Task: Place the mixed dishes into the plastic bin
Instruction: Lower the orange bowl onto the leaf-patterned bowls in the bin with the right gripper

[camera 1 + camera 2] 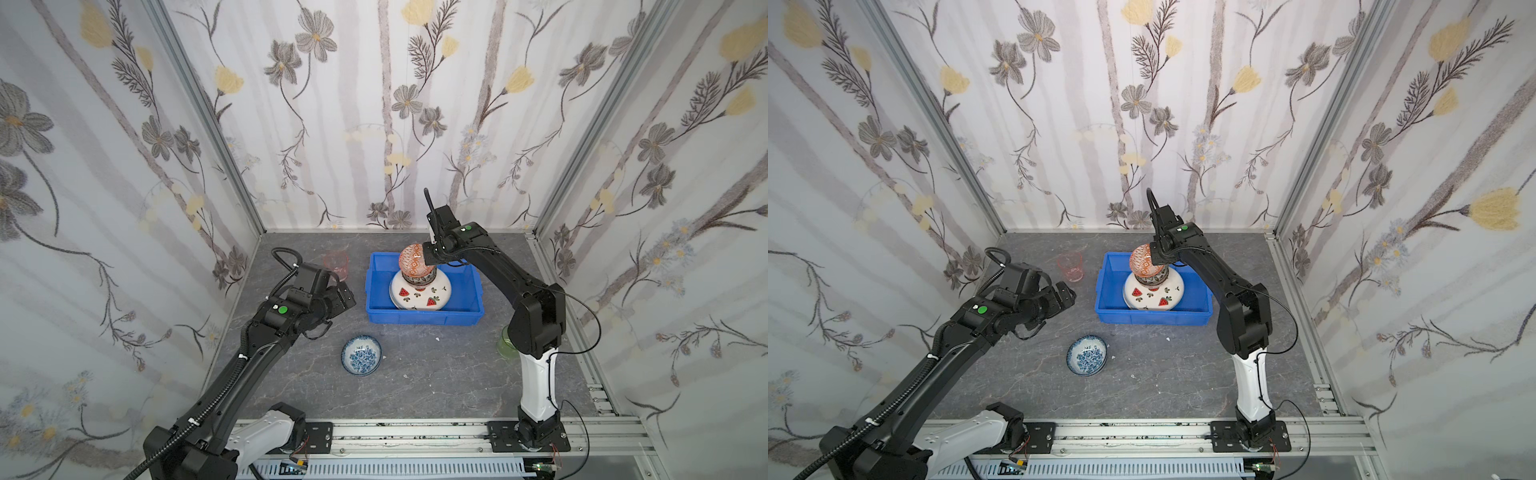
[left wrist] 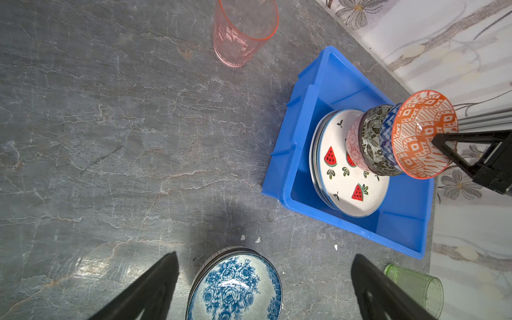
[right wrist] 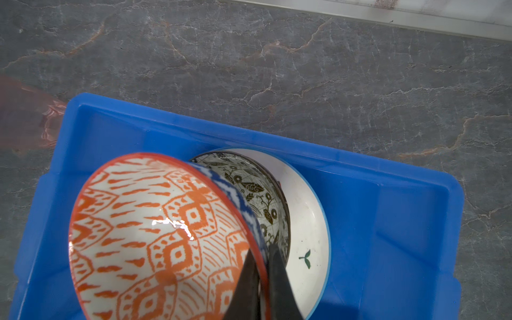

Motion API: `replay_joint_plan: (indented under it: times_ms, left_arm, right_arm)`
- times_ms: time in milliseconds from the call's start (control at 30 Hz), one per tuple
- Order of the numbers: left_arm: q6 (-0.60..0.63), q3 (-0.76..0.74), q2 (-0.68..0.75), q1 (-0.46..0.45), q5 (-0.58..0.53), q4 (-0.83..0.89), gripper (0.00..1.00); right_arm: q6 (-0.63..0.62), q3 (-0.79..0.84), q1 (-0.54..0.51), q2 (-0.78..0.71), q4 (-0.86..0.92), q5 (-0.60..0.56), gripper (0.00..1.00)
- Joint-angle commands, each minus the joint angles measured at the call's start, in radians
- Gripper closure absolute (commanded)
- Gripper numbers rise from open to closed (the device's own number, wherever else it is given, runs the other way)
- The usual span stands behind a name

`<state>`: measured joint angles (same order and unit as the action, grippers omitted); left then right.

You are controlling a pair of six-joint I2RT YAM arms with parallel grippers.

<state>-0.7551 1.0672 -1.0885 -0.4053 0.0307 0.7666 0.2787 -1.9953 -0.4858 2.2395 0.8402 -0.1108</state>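
The blue plastic bin point(image 1: 424, 318) holds a stack of plates topped by the watermelon plate point(image 1: 417, 298). On that plate a black-and-white leaf bowl point(image 2: 372, 138) sits in a reddish bowl point(image 2: 352, 146). My right gripper point(image 3: 263, 257) is shut on the rim of the orange bowl point(image 1: 411, 257), which is tilted over a blue-and-white zigzag bowl in the leaf bowl; whether they touch is unclear. My left gripper point(image 1: 347, 297) hangs open and empty left of the bin, above a blue-and-white flowered bowl point(image 1: 361, 354) on the table. A pink cup point(image 1: 336, 264) stands behind it.
A green cup point(image 1: 506, 343) stands at the right, partly hidden by the right arm. Small white chips point(image 2: 250, 238) lie on the grey marble table between the flowered bowl and the bin. Papered walls close in the back and sides.
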Motion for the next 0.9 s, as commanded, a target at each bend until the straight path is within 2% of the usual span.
replay_joint_plan:
  times_ms: [0, 733, 867]
  left_arm:
    - [0.023, -0.006, -0.005, 0.011, 0.018, -0.033, 0.00]
    - [0.033, -0.026, -0.021, 0.031, 0.064, -0.056, 0.00]
    - [0.033, -0.024, -0.021, 0.030, 0.067, -0.057, 0.00]
  right_arm:
    - [-0.009, -0.014, 0.004, 0.020, -0.049, -0.017, 1.00]
    - [-0.007, 0.031, 0.015, 0.055, -0.072, 0.015, 1.00]
    - [-0.007, 0.057, 0.014, 0.041, -0.085, 0.001, 0.95]
